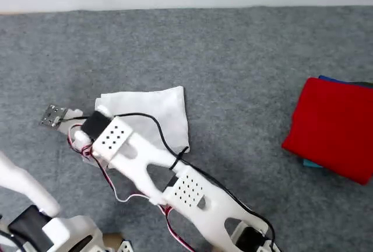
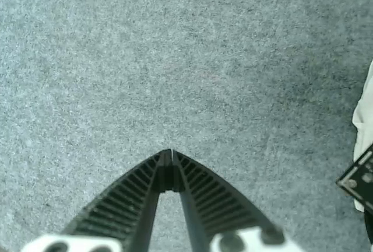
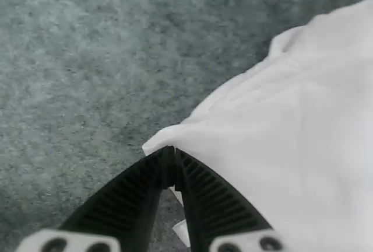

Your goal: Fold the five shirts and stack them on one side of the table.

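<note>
A white shirt (image 1: pixel 157 112) lies partly folded on the grey table left of the middle. My right arm (image 1: pixel 145 164) stretches from the near edge over its near-left part. In the right wrist view my right gripper (image 3: pixel 169 150) is shut on a corner of the white shirt (image 3: pixel 291 129), and a strip of cloth shows between its fingers. My left gripper (image 2: pixel 171 153) is shut with nothing in it, high over bare table beside the shirt's edge (image 2: pixel 364 118). At the right edge lies a stack of folded shirts with a red shirt (image 1: pixel 332 126) on top.
Blue and teal edges (image 1: pixel 312 163) of other folded shirts stick out under the red one. A small circuit board (image 1: pixel 52 115) on the right arm's wrist juts out to the left of the white shirt. My left arm (image 1: pixel 26 188) sits at the near-left corner. Grey felt (image 1: pixel 233 59) covers the table.
</note>
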You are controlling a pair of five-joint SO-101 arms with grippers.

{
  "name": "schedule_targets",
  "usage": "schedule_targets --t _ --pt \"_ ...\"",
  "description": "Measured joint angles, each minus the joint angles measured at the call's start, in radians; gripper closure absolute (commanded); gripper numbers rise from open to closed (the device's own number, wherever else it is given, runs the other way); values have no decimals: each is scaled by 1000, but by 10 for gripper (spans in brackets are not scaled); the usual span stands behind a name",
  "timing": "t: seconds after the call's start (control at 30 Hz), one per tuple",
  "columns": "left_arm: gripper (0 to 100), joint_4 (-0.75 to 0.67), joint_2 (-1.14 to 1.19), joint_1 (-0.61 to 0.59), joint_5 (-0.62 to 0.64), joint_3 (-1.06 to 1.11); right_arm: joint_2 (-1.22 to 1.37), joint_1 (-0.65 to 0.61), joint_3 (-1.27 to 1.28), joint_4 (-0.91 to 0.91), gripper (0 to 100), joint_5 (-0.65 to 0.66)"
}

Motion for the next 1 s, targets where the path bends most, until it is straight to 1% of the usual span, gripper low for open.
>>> schedule_targets --t 0.17,0.3,0.4,0.47,0.7,0.93,1.0 --pt "984 -9 0 0 0 20 -32 11 -51 3 988 -2" --pt "984 -18 0 0 0 29 -147 63 -51 5 988 -2" --pt "983 -18 0 6 0 29 -235 129 8 5 988 -2" --pt "983 -17 0 18 0 29 -288 170 77 5 988 -17" --pt "983 -3 0 40 0 29 -549 319 416 5 988 -141" --pt "983 0 0 40 0 29 -841 407 821 5 983 -258" --pt "983 0 0 40 0 29 -895 433 922 5 983 -331"
